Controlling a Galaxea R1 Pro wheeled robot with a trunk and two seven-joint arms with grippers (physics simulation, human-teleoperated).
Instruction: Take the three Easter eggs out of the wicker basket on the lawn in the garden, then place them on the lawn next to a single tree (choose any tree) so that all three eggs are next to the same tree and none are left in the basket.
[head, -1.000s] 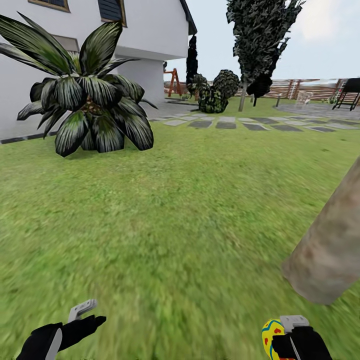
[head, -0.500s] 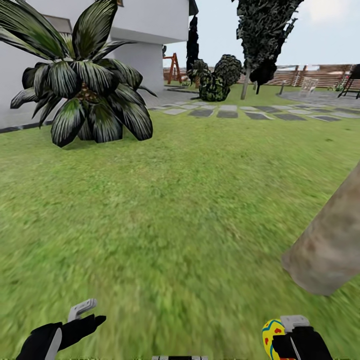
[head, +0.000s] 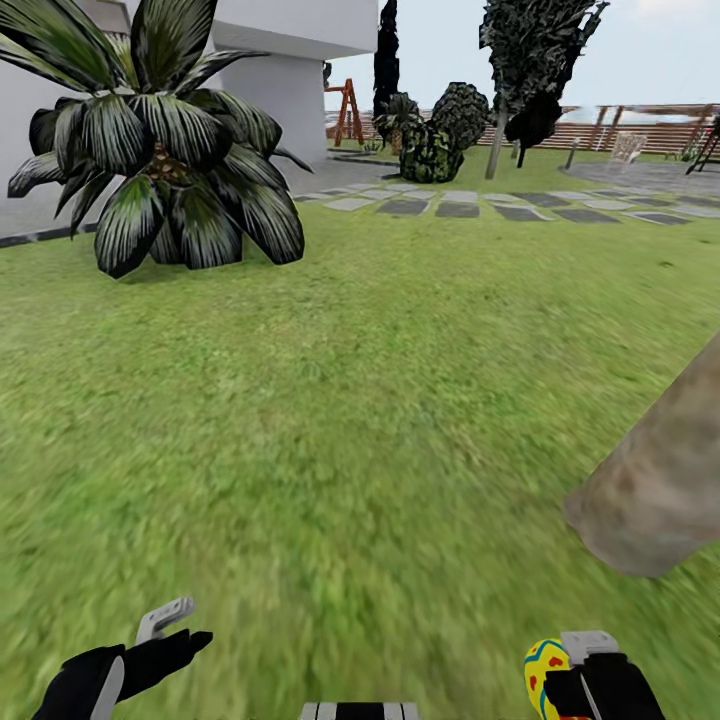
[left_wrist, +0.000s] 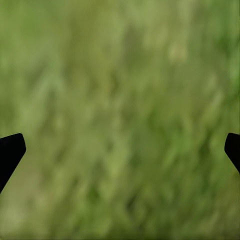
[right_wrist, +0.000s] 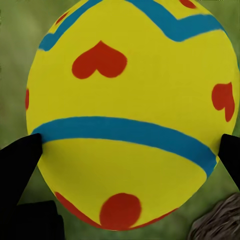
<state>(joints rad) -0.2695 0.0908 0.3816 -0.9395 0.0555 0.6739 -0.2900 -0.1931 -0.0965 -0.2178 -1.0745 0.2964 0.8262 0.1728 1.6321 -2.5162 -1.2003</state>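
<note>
Plainly, my right gripper was clamped on one Easter egg, a black fingertip pressed against each flank at the blue band, so the grip looked square and secure. From the head camera that egg sat low in the right gripper, short of the tree, whose mottled trunk leaned up out of the lawn just ahead of it. As I judged it, doing this step well meant bringing the egg down close to the foot of that trunk and letting go only once it was almost on the grass, since a rounded egg dropped from height would likely roll away from the tree. My left gripper hung with its fingers spread wide over bare grass, holding nothing. Well beyond the tree stood a broad-leaved palm and the paving slabs.
</note>
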